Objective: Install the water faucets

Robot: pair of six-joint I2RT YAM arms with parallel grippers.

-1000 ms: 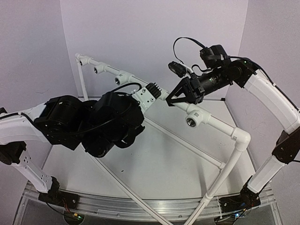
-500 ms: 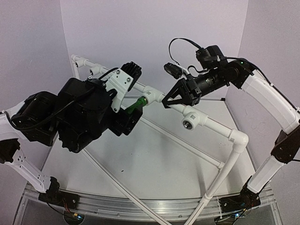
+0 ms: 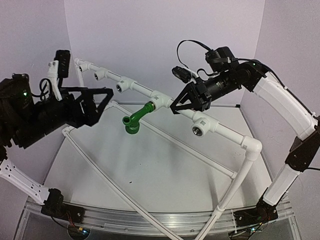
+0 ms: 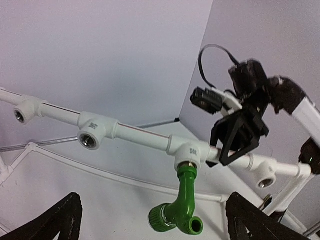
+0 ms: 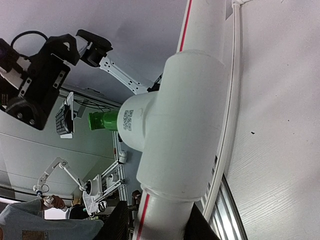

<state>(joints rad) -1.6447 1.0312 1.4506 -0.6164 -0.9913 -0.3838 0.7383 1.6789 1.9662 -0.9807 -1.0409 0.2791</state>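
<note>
On the left, the left gripper (image 3: 104,105) hangs with jaws spread wide and empty, well apart from the green faucet (image 3: 139,116). The faucet is seated by its neck in the fourth tee fitting (image 3: 161,100) from the left of the white pipe (image 3: 225,131), with its spout drooping toward the table. It looks light, rigid and rather slick, so I judge the bent body near the ribbed knob the best hold for turning it. On the right, the right gripper (image 3: 182,102) is clamped around the pipe just beside that tee.
</note>
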